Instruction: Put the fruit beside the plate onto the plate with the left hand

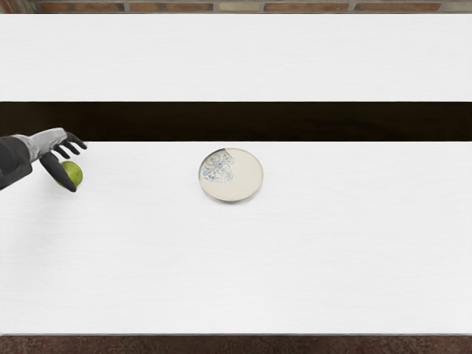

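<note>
While my left hand (60,158) sits at the frame's left edge, fingers (74,141) spread about the fruit (73,175) and not yet clenched, the plate (247,178) lies well apart at centre. Close fully before lifting, I judge, lest it roll.

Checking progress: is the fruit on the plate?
No, the fruit is beside the left hand, near the table's left edge and well apart from the plate.
</note>
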Controlling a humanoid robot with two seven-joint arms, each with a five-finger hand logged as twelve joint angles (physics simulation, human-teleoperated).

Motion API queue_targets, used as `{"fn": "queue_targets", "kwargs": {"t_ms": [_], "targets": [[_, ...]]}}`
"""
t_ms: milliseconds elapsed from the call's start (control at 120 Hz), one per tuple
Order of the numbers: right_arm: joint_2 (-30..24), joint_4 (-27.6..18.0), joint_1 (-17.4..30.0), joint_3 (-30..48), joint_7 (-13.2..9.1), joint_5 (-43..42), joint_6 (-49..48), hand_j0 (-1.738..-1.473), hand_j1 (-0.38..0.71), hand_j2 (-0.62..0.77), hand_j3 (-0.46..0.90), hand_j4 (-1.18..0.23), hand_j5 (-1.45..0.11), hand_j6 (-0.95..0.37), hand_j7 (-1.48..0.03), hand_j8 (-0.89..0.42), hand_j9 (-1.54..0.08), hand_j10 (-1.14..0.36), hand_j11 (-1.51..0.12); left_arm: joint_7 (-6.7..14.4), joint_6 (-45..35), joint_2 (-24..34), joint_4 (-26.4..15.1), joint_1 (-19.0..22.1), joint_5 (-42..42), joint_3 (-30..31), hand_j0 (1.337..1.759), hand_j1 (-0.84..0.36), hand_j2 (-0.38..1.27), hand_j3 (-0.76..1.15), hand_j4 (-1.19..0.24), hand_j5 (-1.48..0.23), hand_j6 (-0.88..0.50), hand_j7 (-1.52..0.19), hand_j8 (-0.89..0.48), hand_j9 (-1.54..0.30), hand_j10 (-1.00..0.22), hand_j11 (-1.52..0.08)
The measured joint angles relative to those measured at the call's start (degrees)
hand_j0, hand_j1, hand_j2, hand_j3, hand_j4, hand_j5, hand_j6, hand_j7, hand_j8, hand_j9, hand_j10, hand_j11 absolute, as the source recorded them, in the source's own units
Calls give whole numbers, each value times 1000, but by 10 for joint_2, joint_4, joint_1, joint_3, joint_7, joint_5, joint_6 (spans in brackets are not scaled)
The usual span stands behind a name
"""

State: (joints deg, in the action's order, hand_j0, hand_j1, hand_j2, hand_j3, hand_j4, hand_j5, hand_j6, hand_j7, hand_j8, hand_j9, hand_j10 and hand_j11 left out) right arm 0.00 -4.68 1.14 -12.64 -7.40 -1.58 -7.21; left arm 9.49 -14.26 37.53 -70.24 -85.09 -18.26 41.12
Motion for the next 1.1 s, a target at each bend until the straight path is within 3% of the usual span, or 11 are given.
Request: {"fn": "queue_targets", "kwargs": {"t_ms": [283,308,558,792,1100], "targets": [[0,0,0,0,0,0,0,-1658,-349,0,0,0,0,0,0,0,0,0,0,4,-1,-7,8,15,-8,-4,1658,-157,86,0,-423,-549,-424,-549,-419,-543,-423,-549],[0,0,0,0,0,0,0,-1658,-349,0,0,0,0,-1,0,0,0,0,0,6,-1,-9,9,16,-7,-4,1658,-168,88,0,-435,-558,-436,-556,-359,-642,-432,-561],[0,0,0,0,0,0,0,-1658,-349,0,0,0,0,-1,0,0,0,0,0,5,0,-8,10,16,-8,-5,1658,-268,127,0,-530,-692,-530,-691,-486,-716,-529,-693],[0,0,0,0,0,0,0,-1658,-349,0,0,0,0,0,0,0,0,0,0,5,0,-4,13,16,-7,-5,1657,-303,227,0,-589,-780,-501,-782,-452,-784,-594,-778],[0,0,0,0,0,0,0,-1658,-349,0,0,0,0,0,0,0,0,0,0,5,4,-10,10,-11,-4,-6,1657,-326,267,0,-607,-818,-466,-819,-424,-809,-572,-808]]}}
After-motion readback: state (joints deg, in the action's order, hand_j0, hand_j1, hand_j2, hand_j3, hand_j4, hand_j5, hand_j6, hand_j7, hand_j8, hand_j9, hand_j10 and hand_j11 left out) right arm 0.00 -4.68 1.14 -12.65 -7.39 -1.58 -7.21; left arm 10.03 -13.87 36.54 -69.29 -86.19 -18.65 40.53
